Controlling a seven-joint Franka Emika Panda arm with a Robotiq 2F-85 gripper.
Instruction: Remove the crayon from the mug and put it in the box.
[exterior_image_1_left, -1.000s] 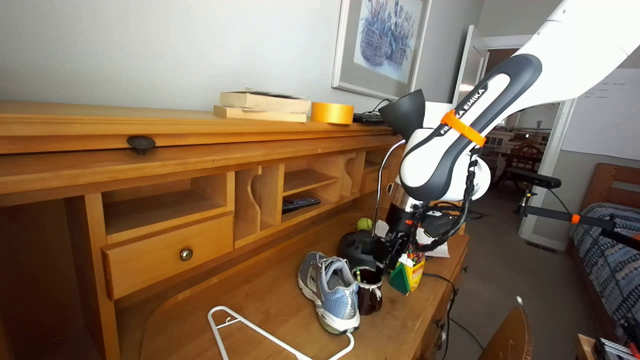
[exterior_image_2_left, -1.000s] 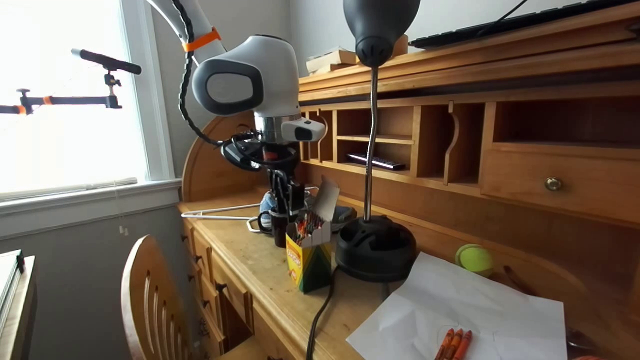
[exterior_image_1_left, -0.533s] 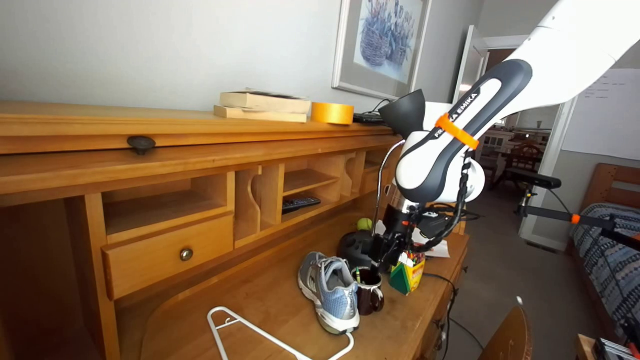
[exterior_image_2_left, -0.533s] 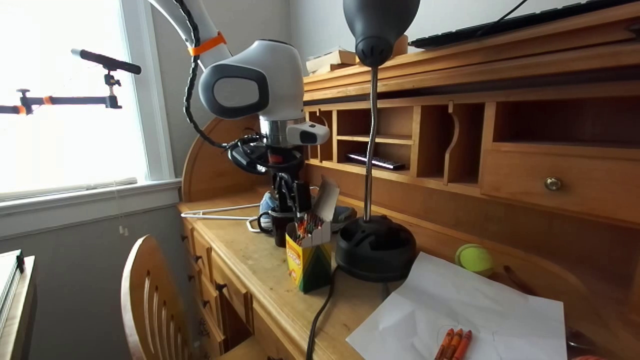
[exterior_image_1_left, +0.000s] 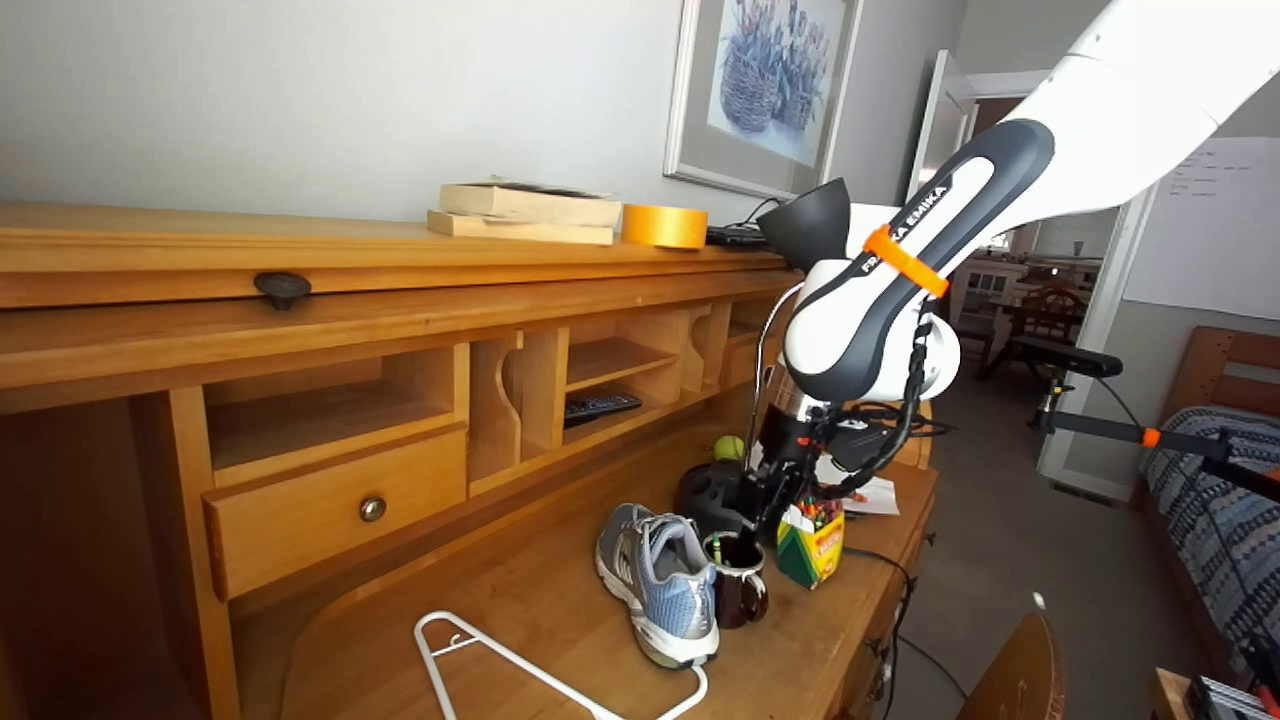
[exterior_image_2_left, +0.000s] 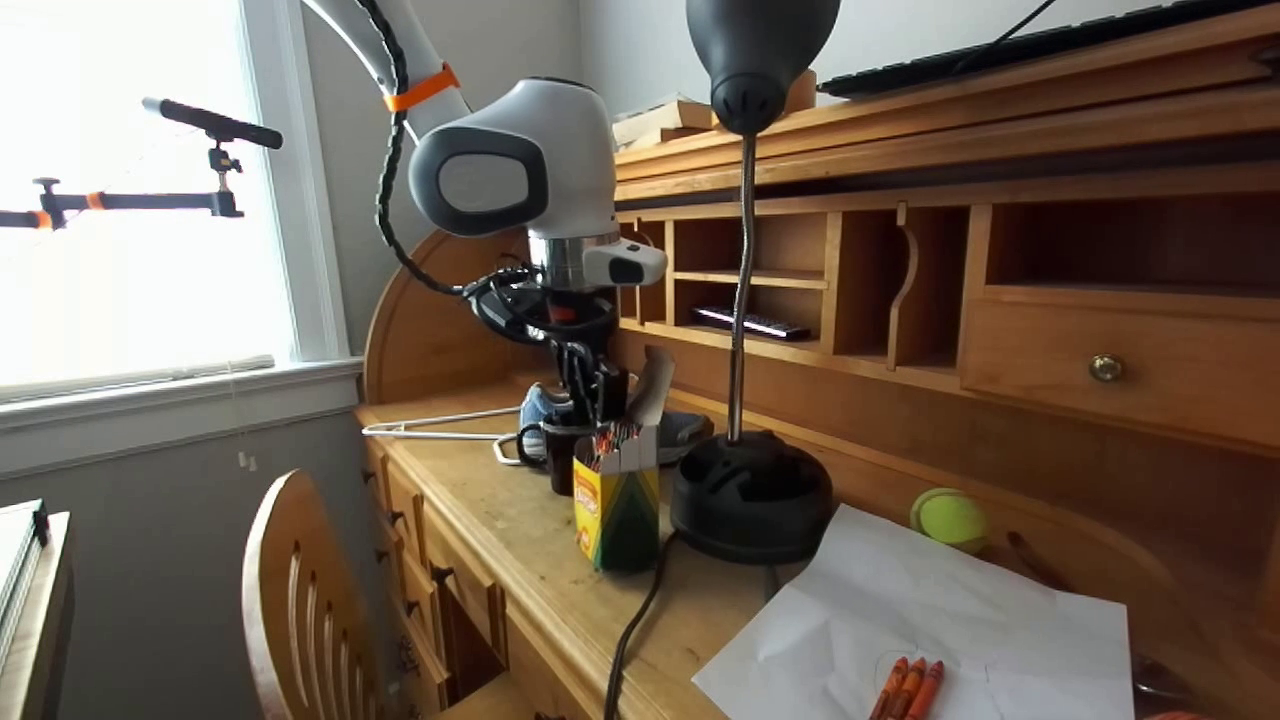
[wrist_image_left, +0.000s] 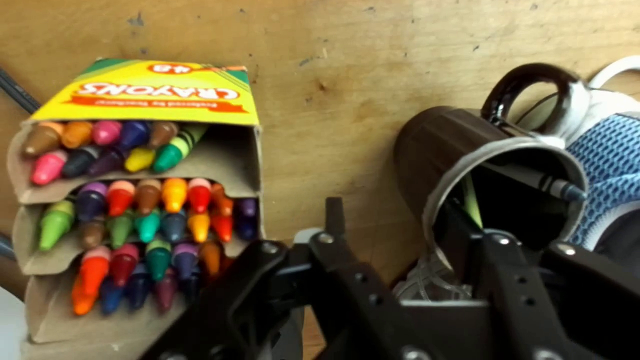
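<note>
1. Though its lower end is hidden, the crayon can be seen leaning inside the mug, its tip at the rim on the side of the sneaker; a thin green piece beside it is too blurred to name.
2. The mug stands upright on the desk, just beside the sneaker; I cannot tell whether they touch.
3. The gripper is released, its fingers spread apart: in the wrist view one overlaps the mug's mouth, the other shows between mug and box.
4. The box stands near the mug and holds rows of crayons.
5. A black lamp base sits beside the box; farther along, three orange crayons lie on white paper near a tennis ball.
</note>
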